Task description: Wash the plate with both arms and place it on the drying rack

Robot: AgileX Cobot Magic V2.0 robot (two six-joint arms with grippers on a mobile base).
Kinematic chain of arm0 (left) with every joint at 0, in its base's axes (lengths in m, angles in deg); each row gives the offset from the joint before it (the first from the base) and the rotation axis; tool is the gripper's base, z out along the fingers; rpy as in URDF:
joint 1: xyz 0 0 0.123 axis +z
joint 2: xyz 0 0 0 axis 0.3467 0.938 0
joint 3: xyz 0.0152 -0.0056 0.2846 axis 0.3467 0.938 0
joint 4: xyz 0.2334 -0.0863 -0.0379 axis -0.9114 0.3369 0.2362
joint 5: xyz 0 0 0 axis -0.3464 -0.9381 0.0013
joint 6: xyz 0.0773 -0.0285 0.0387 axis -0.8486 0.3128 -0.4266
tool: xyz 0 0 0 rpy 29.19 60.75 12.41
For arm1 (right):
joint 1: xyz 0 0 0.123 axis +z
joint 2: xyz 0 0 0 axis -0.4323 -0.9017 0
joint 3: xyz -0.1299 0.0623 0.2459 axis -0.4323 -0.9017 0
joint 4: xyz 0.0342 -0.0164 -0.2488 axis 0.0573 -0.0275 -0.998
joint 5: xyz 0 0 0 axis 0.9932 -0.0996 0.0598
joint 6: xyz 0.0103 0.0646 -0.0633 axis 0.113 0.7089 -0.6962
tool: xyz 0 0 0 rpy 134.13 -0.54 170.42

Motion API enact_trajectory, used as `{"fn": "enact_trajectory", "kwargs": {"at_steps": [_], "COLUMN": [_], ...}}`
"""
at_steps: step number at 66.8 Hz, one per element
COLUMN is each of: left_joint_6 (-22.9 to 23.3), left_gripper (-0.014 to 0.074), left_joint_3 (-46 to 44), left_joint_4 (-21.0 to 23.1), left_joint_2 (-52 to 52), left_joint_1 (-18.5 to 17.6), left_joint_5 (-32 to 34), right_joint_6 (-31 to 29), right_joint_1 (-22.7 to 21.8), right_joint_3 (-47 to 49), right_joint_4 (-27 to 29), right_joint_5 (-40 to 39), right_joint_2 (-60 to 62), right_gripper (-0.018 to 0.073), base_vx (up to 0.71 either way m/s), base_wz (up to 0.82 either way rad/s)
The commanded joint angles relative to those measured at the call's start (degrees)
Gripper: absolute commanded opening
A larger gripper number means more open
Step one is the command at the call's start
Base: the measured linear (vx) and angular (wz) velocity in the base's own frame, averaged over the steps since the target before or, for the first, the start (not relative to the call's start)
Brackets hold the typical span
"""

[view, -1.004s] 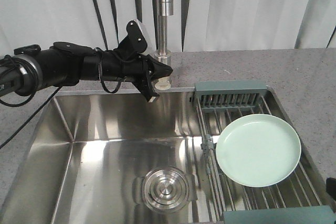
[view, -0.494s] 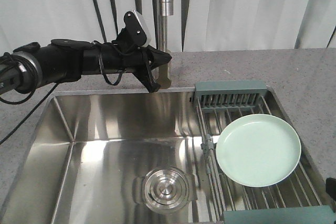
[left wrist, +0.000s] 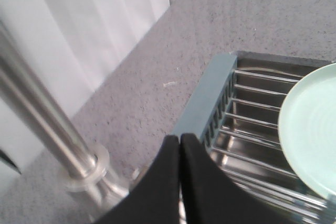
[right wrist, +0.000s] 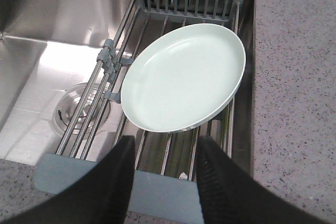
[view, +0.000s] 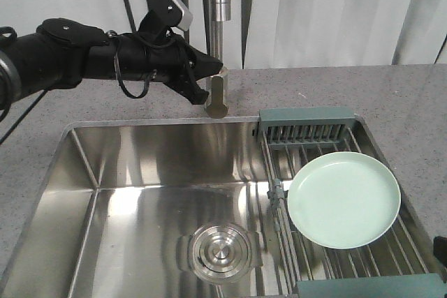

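Plate (view: 343,199) is lying flat on drying rack (view: 305,125), 4 o'clock of the sink; left fingers (left wrist: 180,177) are pressing together empty by the faucet (view: 218,33), right fingers (right wrist: 126,182) are hovering wide apart, holding nothing.

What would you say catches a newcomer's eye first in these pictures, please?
Probably the pale mint-green plate, lying flat on the drying rack over the right side of the steel sink. Next comes the left arm reaching across from the left, its gripper shut right beside the faucet's lever handle on the back counter. In the right wrist view, the open right gripper hovers just short of the plate.
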Motion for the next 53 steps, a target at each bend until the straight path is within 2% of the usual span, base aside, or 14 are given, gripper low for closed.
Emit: {"fn": "enact_trajectory", "kwargs": {"at_steps": [1, 13, 20, 28, 32, 36, 53], "left_joint_6": [14.3, 42.1, 55.9, 68.4, 73.0, 75.2, 79.5], "left_gripper": [-0.0007, -0.0007, -0.0007, -0.0007, -0.0007, -0.0007, -0.0007], "left_joint_3": [-2.1, -2.1, -2.1, -1.9, -1.4, 0.1, 13.5], "left_joint_4": [-8.0, -29.0, -39.8, -51.6, -55.9, -58.5, -62.1], "left_joint_2": [-5.1, -8.2, -9.9, -11.7, -12.8, -14.4, -24.3], "left_joint_1": [0.2, 0.8, 1.3, 1.4, 1.4, 1.4, 1.4], "left_joint_5": [-0.3, -1.3, -3.1, -6.5, -8.1, -8.0, -1.5], "right_joint_6": [-0.2, -0.2, -0.2, -0.2, -0.2, -0.2, -0.2], "right_joint_1": [-0.1, -0.1, -0.1, -0.1, -0.1, -0.1, -0.1], "right_joint_3": [1.5, 1.5, 1.5, 1.5, 1.5, 1.5, 1.5], "right_joint_4": [0.1, 0.1, 0.1, 0.1, 0.1, 0.1, 0.1], "right_joint_5": [-3.5, -3.6, -3.6, -3.6, -3.6, -3.6, -3.6], "right_joint_2": [-0.2, -0.2, -0.2, -0.2, -0.2, -0.2, -0.2], "right_gripper": [0.0280, 0.0280, 0.0280, 0.0280, 0.0280, 0.0280, 0.0280], "base_vx": [0.00, 0.00, 0.00, 0.00, 0.00, 0.00, 0.00], "base_wz": [0.00, 0.00, 0.00, 0.00, 0.00, 0.00, 0.00]}}
